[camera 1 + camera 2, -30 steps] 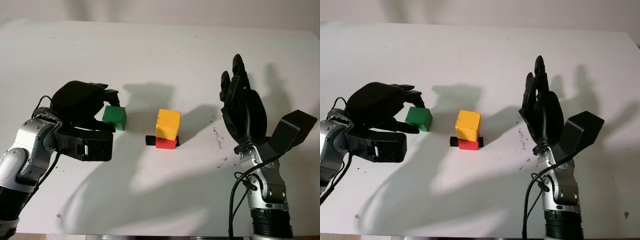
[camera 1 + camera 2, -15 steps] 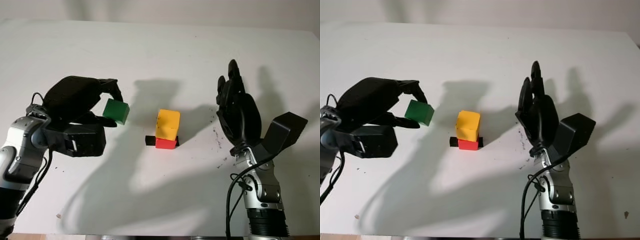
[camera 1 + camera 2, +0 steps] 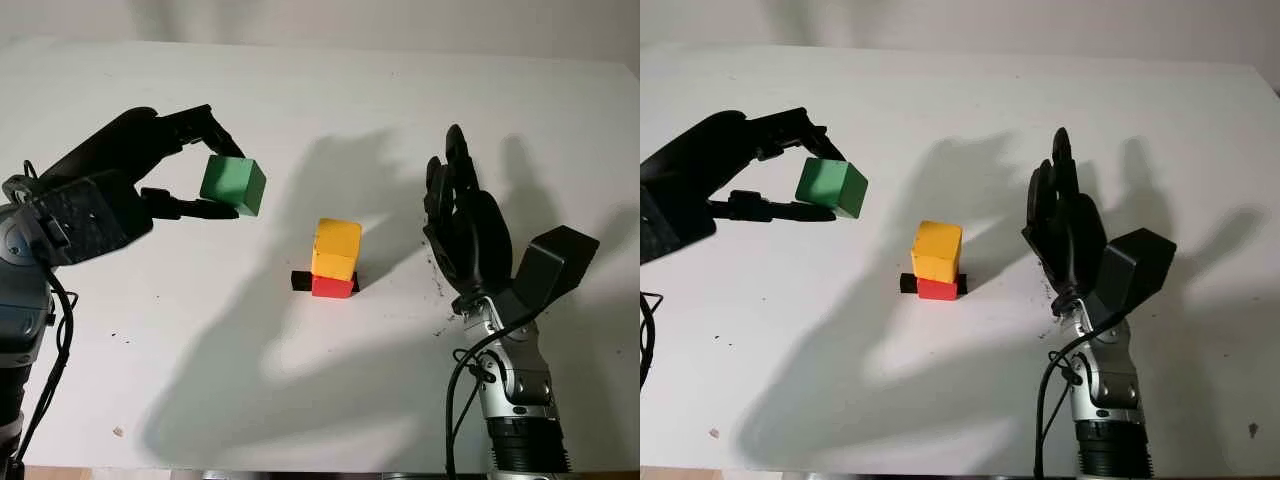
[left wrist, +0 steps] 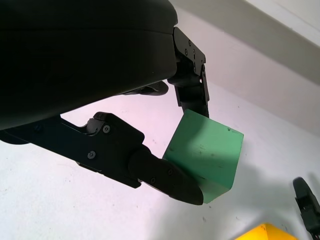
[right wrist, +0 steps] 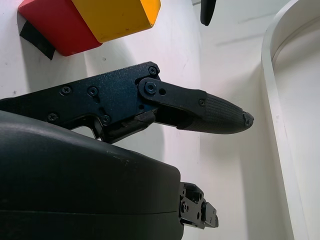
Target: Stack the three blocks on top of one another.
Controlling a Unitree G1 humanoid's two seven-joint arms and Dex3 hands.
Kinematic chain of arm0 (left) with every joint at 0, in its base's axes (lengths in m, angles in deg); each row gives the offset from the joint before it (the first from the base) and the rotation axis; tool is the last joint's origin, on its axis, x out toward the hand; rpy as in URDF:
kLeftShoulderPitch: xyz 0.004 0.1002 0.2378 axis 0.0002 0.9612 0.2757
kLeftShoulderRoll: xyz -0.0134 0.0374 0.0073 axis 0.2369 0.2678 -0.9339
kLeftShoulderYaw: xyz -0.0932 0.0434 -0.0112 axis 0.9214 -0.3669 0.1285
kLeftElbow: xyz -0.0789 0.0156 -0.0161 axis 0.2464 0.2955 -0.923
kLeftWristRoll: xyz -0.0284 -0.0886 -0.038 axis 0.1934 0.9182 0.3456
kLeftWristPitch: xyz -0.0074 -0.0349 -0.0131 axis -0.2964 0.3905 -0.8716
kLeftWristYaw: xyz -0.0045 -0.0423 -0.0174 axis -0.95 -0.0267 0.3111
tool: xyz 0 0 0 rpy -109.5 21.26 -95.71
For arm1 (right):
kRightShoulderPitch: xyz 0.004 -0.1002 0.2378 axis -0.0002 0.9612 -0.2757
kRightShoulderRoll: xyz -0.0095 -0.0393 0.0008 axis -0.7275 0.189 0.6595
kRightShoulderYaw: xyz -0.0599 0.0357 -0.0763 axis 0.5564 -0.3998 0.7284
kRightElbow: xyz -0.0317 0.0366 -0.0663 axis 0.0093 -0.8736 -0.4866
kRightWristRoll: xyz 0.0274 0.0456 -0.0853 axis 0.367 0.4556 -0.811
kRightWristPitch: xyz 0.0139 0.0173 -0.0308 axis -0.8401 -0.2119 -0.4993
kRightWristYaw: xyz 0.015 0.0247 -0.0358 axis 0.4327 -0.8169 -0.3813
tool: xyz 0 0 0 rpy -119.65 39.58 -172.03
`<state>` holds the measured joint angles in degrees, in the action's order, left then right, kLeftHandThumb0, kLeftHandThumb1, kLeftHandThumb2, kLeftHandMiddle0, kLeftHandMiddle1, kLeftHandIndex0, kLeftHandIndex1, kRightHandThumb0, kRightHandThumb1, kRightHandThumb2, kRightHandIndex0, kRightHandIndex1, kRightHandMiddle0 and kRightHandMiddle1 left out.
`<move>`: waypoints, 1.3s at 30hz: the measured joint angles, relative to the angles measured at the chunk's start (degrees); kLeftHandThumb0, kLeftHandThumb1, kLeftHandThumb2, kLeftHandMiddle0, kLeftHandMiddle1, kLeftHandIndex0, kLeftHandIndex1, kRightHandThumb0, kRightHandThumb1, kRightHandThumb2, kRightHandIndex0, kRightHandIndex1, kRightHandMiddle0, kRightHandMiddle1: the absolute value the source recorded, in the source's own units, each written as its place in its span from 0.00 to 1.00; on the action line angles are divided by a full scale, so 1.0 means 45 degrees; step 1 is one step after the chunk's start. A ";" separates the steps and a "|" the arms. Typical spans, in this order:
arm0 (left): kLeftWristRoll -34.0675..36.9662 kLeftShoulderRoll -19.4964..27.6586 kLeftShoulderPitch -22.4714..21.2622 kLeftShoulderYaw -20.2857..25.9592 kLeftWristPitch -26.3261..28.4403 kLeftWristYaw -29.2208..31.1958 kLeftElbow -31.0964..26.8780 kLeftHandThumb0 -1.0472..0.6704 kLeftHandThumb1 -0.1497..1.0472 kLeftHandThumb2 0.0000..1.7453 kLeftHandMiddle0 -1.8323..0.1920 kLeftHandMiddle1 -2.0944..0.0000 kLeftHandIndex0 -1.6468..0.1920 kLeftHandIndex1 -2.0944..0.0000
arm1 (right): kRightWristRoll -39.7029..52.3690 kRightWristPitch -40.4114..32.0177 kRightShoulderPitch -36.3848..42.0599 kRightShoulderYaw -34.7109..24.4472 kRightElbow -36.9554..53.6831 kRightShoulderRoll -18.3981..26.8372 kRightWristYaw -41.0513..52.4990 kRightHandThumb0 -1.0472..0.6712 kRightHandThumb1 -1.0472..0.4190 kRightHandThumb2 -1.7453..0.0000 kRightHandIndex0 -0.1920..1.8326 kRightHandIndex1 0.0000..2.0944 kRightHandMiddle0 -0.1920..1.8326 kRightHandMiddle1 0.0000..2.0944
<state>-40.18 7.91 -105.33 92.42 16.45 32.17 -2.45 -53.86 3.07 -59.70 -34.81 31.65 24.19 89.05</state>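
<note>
The left hand [image 3: 200, 170] was up in the air on the left side, w/ its fingers [image 4: 165, 175] pinched on the green block [image 3: 233, 186]. One finger was on the block's top side and one under it, and the block was tipped a bit, not flat. It hung well above the table [image 3: 330, 110], away from the other two blocks.

Near the middle, the yellow block [image 3: 336, 249] sat on the red block [image 3: 331, 287], so two were stacked already. The red one sat on a small black mark [image 3: 298, 281] (maybe tape, hard to tell). The yellow block looked a little turned vs. the red one.

To do this step well, I think the green block should go over to the yellow one, stay higher than its top till it is right above, and get turned flat first. Then it should come down slow and straight. A bump from the side could knock the yellow block off, I guess. The fingers should let go only once the green block sits flat.

On the right, the right hand [image 3: 468, 225] stood near the stack but not touching it. It was open and held nothing, palm side facing the blocks, fingers [image 5: 210, 112] pointing up and away from the robot. It could maybe guard that side.
</note>
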 measured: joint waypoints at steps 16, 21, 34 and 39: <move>-0.0505 0.0946 -0.5750 -0.2876 0.4650 0.4038 -0.0086 0.35 0.89 0.03 0.69 0.96 0.64 0.28 | -0.0322 -0.0332 -0.0042 0.0251 -0.0005 -0.0117 -0.0309 0.21 0.00 0.63 0.00 0.00 0.00 0.00; -0.0470 0.0703 -0.6622 -0.3495 0.5965 0.4475 -0.0195 0.32 0.90 0.03 0.70 0.97 0.67 0.24 | -0.0217 -0.0212 -0.0043 0.0239 -0.0091 -0.0254 -0.0180 0.19 0.00 0.60 0.00 0.00 0.00 0.00; 0.0035 -0.0764 -0.6704 -0.3867 1.0417 0.3062 -0.2338 0.36 0.95 0.03 0.74 0.98 0.73 0.19 | -0.0113 0.0175 -0.0035 0.0204 -0.0313 -0.0419 -0.0157 0.17 0.00 0.62 0.00 0.00 0.00 0.00; 0.0486 -0.1040 -0.6172 -0.3649 1.0913 0.2179 -0.2942 0.36 0.97 0.04 0.75 0.98 0.73 0.19 | -0.0049 0.0256 -0.0034 0.0160 -0.0375 -0.0419 -0.0140 0.18 0.00 0.61 0.00 0.00 0.00 0.00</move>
<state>-37.99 3.23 -133.10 76.00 65.56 41.97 -15.69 -54.08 4.22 -59.85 -34.08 29.96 22.30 88.42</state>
